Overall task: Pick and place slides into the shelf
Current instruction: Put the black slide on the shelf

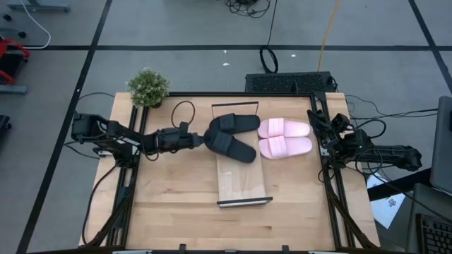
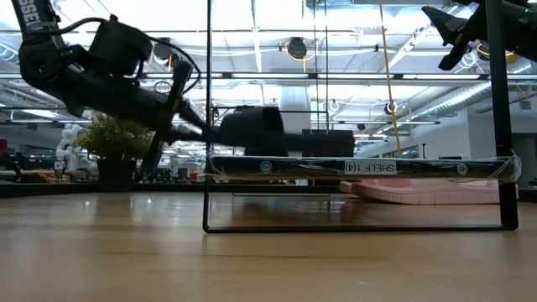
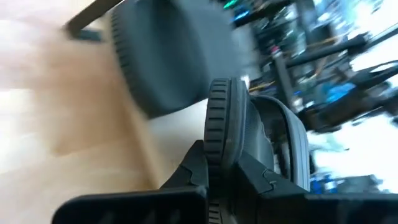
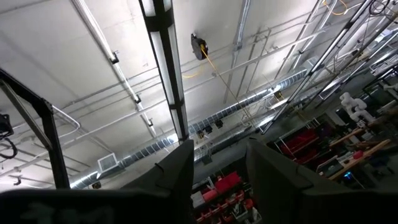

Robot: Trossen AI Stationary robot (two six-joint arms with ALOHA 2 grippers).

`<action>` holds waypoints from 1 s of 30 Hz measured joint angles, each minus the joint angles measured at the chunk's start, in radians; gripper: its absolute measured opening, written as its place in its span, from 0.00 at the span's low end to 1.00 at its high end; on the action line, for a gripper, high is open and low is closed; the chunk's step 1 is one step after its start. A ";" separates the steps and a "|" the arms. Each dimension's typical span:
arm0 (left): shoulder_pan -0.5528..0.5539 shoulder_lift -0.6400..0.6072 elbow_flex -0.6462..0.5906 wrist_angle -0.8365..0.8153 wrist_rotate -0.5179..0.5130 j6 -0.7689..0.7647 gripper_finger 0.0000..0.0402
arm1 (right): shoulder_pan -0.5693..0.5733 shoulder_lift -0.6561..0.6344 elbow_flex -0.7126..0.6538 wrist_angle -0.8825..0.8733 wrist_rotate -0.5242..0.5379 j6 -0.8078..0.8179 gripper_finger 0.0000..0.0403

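- Shelf (image 2: 361, 168): long light-wood board on a thin dark frame, nearest the low camera, running front to back down the table's middle. Its front half is bare; that is the open room left for more slides.
- Near black slide (image 1: 233, 146): lies askew across the shelf's back left part, its end overhanging the left edge. Judged mid-placement, not yet squared.
- Left gripper (image 1: 203, 139): reaches in level from the left, jaws closed on the near black slide's ribbed sole edge (image 3: 219, 124), as the left wrist view shows. An edge grip keeps the strap free and lets the slide be dragged or turned over the board.
- Far black slide (image 1: 236, 123): at the shelf's back end, touching the near black slide; little spare room between the pair.
- Pink slides (image 1: 284, 137): two, side by side and touching, on the tabletop (image 1: 176, 204) just beside the shelf's right edge. Not yet shelved.
- Right gripper (image 1: 326, 134): waits at the table's right frame, near the pink slides, fingers (image 4: 177, 171) apart and pointed at the ceiling, holding nothing.
- Potted plant (image 1: 147, 86): back left corner, well apart from the work.
- Clearance: left edge of the shelf is crowded by arm and overhang; front tabletop lies open.
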 joint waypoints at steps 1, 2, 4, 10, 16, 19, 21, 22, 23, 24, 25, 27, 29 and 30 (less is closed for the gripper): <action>-0.003 0.000 0.000 0.034 -0.011 -0.012 0.05 | 0.000 0.000 0.000 0.000 0.000 0.000 0.34; -0.007 0.000 0.000 0.070 -0.025 -0.024 0.05 | 0.000 0.000 0.000 0.000 0.000 0.000 0.34; -0.026 0.000 0.000 0.137 -0.071 -0.038 0.03 | 0.000 0.000 0.000 0.000 0.000 0.000 0.34; -0.162 -0.001 0.020 0.233 -0.368 -0.127 0.03 | 0.000 0.000 0.000 0.000 -0.003 0.000 0.34; -0.332 0.000 0.152 -0.062 -0.597 -0.257 0.03 | 0.000 0.000 0.000 0.000 -0.002 -0.031 0.34; -0.386 0.000 0.235 -0.233 -0.700 -0.301 0.03 | 0.000 0.000 0.000 -0.001 0.000 -0.056 0.34; -0.410 0.000 0.288 -0.374 -0.751 -0.350 0.03 | 0.000 0.000 0.000 -0.001 0.000 -0.060 0.34; -0.419 0.000 0.311 -0.447 -0.766 -0.386 0.03 | 0.000 0.000 0.000 -0.001 0.000 -0.060 0.34; -0.429 0.000 0.332 -0.514 -0.778 -0.422 0.03 | 0.000 0.000 0.000 -0.001 0.000 -0.061 0.34; -0.437 0.000 0.350 -0.570 -0.787 -0.455 0.03 | 0.000 0.000 0.000 -0.001 0.000 -0.060 0.34; -0.443 0.006 0.368 -0.612 -0.791 -0.488 0.03 | 0.000 0.000 0.000 -0.001 0.000 -0.061 0.34; -0.452 0.038 0.398 -0.633 -0.814 -0.535 0.03 | 0.000 0.000 0.000 -0.001 0.000 -0.061 0.34; -0.463 0.079 0.422 -0.639 -0.829 -0.567 0.03 | 0.000 0.000 0.000 -0.001 0.000 -0.061 0.34; -0.465 0.105 0.438 -0.627 -0.834 -0.584 0.03 | 0.000 0.000 0.000 -0.001 0.000 -0.061 0.34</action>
